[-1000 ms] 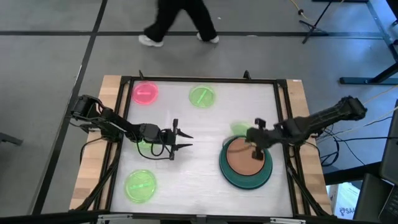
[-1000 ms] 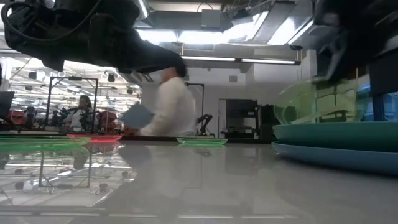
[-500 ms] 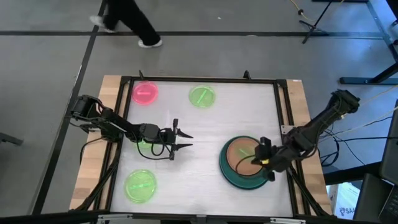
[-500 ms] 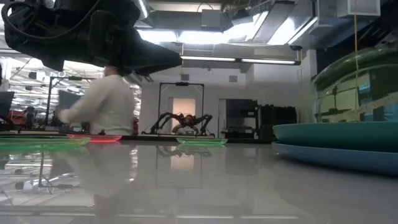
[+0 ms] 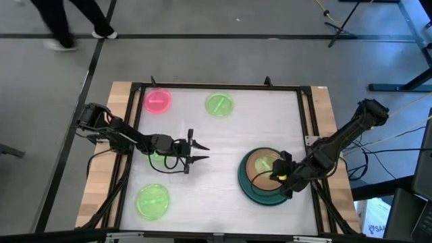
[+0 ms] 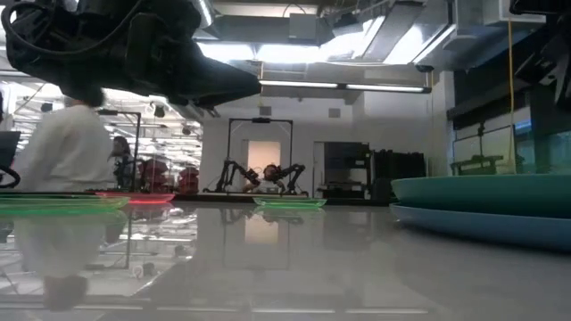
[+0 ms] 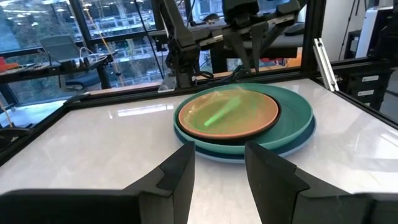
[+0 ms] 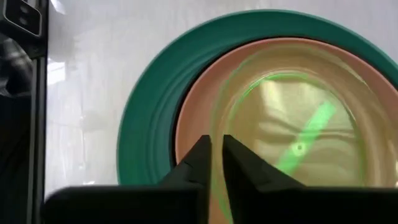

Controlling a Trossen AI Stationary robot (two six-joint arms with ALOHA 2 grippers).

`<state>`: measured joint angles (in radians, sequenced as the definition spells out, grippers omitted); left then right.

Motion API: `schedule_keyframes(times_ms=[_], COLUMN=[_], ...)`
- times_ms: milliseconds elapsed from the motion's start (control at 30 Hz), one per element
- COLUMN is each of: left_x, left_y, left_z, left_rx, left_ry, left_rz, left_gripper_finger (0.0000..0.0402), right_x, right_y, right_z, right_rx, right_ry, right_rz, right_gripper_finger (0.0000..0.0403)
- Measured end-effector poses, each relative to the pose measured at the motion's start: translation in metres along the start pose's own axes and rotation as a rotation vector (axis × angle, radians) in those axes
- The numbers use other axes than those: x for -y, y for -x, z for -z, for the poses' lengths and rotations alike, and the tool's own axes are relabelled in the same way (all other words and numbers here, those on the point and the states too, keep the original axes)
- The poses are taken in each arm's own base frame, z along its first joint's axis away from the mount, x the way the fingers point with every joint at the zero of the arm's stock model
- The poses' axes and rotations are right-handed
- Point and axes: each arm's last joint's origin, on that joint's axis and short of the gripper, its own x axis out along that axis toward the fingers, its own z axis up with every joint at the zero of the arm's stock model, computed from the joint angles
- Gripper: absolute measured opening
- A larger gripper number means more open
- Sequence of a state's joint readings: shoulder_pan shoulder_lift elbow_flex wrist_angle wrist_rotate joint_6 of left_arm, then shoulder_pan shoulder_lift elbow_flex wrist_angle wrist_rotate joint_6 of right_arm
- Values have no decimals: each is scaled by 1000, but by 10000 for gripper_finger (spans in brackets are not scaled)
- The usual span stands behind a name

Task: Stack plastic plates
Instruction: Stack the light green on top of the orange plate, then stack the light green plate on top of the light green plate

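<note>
A stack of plates stands right of the table's centre: a teal-green plate (image 5: 247, 187) over a blue-grey one, an orange-tan plate (image 5: 260, 179) on top, with a black edge between. A small translucent neon-green plate (image 5: 264, 163) lies on the orange-tan one (image 7: 261, 118). My right gripper (image 5: 278, 177) stands at the stack's near-right side, just starting to open above this small plate. My left gripper (image 5: 199, 154) hovers open at the table's middle, with another neon-green plate (image 5: 156, 156) under its wrist. Its fingers (image 7: 217, 174) point at the stack. My right gripper has let the small neon-green plate go (image 8: 216, 130), with both fingers above it. The fingers come from above, slanting in from the table's right. The plate lies about flat on the orange-tan plate (image 8: 193, 124).
A pink plate (image 5: 157, 100) and a neon-green plate (image 5: 219, 104) lie near the far edge, and another neon-green plate (image 5: 152, 201) sits at the near left. A black frame (image 5: 216, 86) borders the table. A person walks on the floor beyond the far edge.
My right gripper has moved from the stack's far side toward the near edge and down, carrying the small neon-green plate. The plate, raised and tilted before, has come down flat onto the orange-tan plate. The person has walked to the left.
</note>
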<state>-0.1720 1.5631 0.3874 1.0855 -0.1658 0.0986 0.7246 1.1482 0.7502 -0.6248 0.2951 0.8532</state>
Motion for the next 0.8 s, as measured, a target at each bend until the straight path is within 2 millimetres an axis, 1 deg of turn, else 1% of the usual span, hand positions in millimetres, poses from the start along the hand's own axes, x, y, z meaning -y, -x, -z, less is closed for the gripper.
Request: schedule_keyframes(times_ms=[233,367,467,600,700,800], left_x=[1,-1,-4,-14,-30,-52], left_y=[0,0,-6,-25,-38,-47], left_z=[0,1,1,-4,-8,-18], left_rx=[0,-11,-68,-228,-402,-522], left_ry=[2,1,-16,-50,-73,-71], left_rz=[2,-46,-88,-137,-194,-247], left_gripper_finger=[134,134,134,134,134,134], right_x=[5,13,18,20,20,19], right_y=[-2,-5,-6,-11,-16,-20], right_z=[-5,-12,-19,-28,-36,-40], right_rx=[8,37,84,165,201,223], right_ry=[-10,12,45,107,136,168], right_rz=[22,67,118,172,175,179], right_gripper_finger=[131,164,176,179,179,179])
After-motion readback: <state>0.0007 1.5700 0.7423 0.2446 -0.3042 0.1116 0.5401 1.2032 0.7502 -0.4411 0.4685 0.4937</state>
